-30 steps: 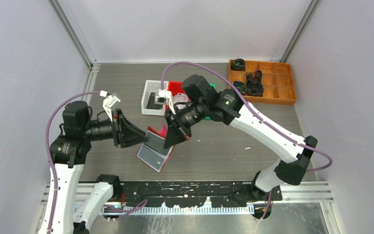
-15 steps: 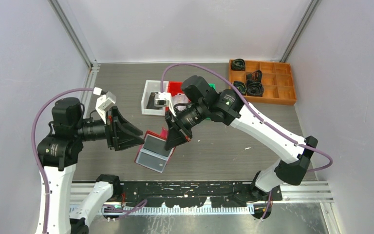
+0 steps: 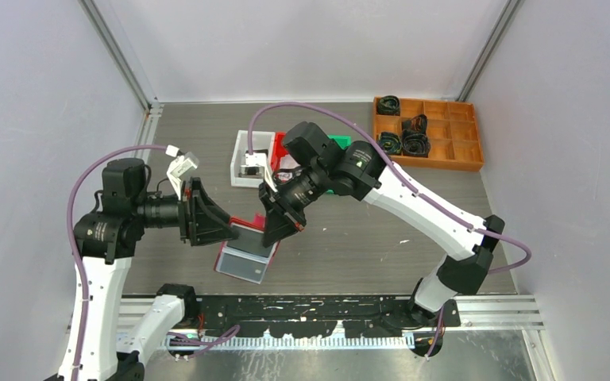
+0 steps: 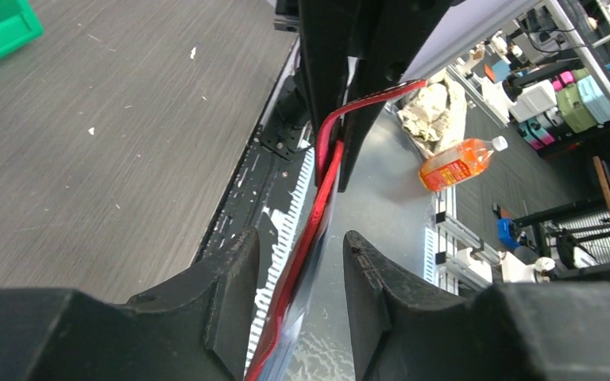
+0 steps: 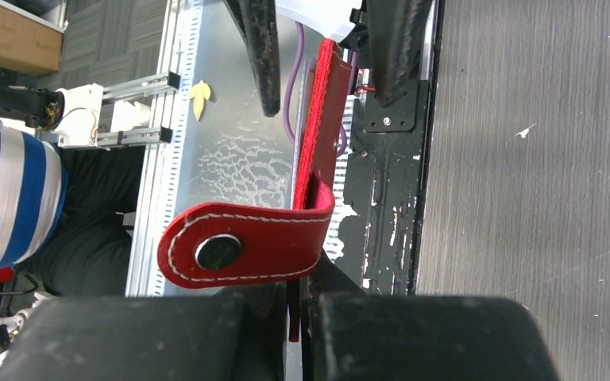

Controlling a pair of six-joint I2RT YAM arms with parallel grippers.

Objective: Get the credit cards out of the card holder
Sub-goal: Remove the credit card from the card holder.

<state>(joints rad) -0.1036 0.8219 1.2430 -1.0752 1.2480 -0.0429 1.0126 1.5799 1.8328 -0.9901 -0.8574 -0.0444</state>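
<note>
Pinching the red card holder (image 3: 245, 255) by its snap-tab end, the right pincer (image 5: 298, 311) is holding it open over the bench (image 3: 349, 238) while the left pincer (image 4: 298, 248), jaws half apart, is straddling its free edge, seemingly to pull credit cards out.

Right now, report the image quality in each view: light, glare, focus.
Top external: even soft light, faint shadows, card holder sharp. Left wrist: card holder's red edge crisp, left gripper underexposed black. Right wrist: snap tab sharp, mottled glare on the metal plate; right gripper a featureless dark mass.
</note>
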